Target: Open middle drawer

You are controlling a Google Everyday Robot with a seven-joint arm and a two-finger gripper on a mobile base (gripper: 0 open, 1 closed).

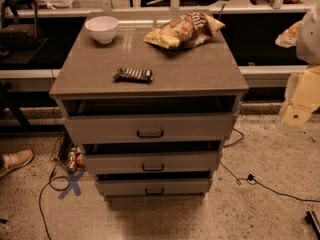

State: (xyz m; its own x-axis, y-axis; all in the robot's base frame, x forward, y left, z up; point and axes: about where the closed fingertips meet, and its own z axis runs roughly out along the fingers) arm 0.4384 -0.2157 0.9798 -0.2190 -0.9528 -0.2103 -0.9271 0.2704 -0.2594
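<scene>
The claw (299, 109) is hanging off to the right, open or shut I cannot tell. The middle drawer (152, 161) is sitting between two others, untouched. Reaching its dark handle (153, 168) is coming next.

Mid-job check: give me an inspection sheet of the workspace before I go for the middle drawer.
Surface: cabinet top, brown, carrying three things.
Job's things: middle drawer, dark gap above its front; handle free.
Clutter: bowl, chip bag, wrapped bar, all on top.
Grippers: gripper at right edge, apart from the cabinet.
Cables: right cable and left cable on floor.
Surroundings: shoe at left; tape cross on floor.
</scene>
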